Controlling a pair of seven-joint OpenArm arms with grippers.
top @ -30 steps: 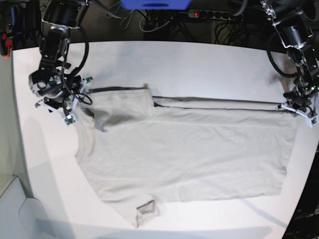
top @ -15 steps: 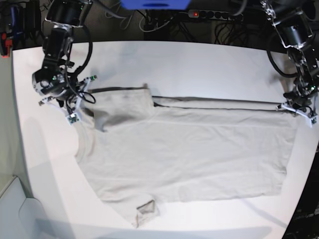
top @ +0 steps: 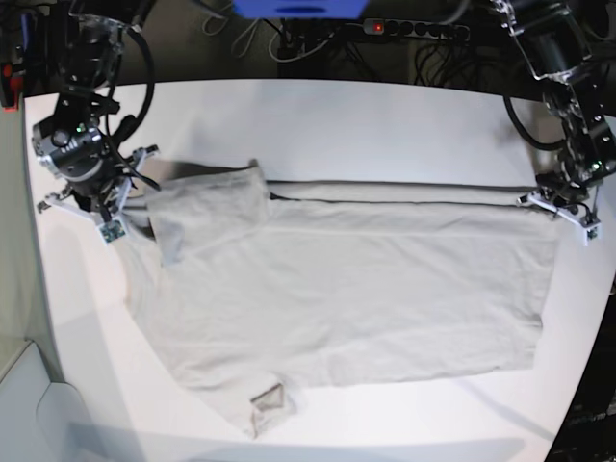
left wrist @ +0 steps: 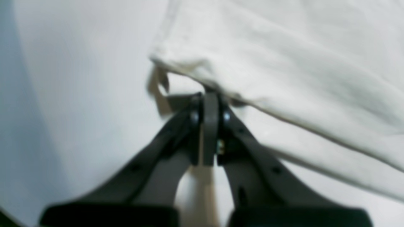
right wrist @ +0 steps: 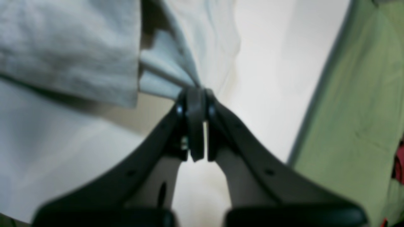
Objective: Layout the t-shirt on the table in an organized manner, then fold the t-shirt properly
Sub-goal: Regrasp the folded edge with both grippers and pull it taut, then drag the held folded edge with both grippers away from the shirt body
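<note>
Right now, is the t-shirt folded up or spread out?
Mostly spread: the t-shirt lies flat across the table, but one sleeve is flipped onto the body.

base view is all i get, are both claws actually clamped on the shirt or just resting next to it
Observer: Yes for the left claw. Its wrist view shows the jaws closed, with the edge of the t-shirt running into the tips.
Operator: and the other one
Observer: The right claw is closed too, with a fold of cloth bunched into its tips.
Operator: is the cloth off the table at that end
Observer: In the right wrist view the pinched fold rises off the table into the tips, with shadow beneath it.
</note>
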